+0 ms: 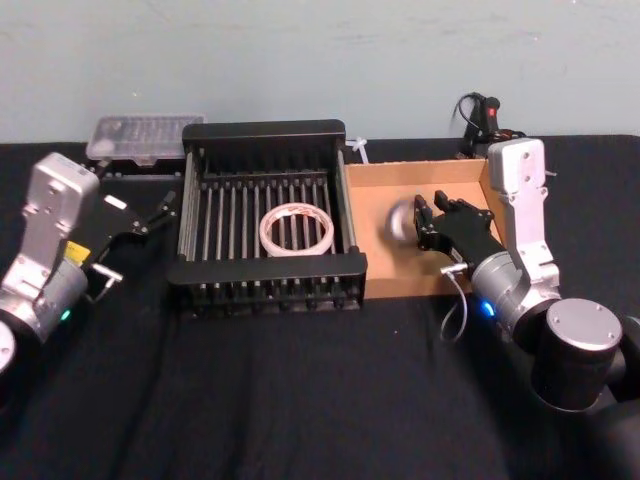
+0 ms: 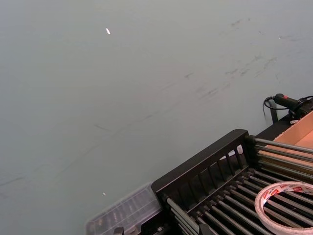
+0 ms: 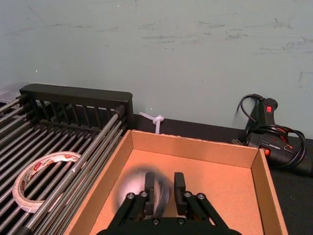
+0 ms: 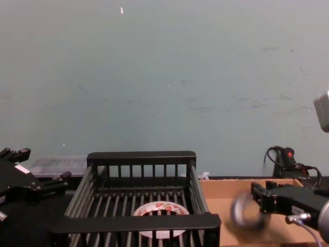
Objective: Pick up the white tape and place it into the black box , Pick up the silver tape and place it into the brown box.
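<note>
The white tape lies flat on the bars inside the black box, near its middle; it also shows in the left wrist view and the chest view. The silver tape is a blurred grey roll over the left part of the brown box, just ahead of my right gripper. In the right wrist view the fingers are sharp with a narrow gap, while the silver tape is smeared below them. My left gripper hangs open left of the black box, holding nothing.
A clear plastic case sits behind the black box's left corner. A black corded tool lies behind the brown box, and a white tie lies between the two boxes. Black cloth covers the table in front.
</note>
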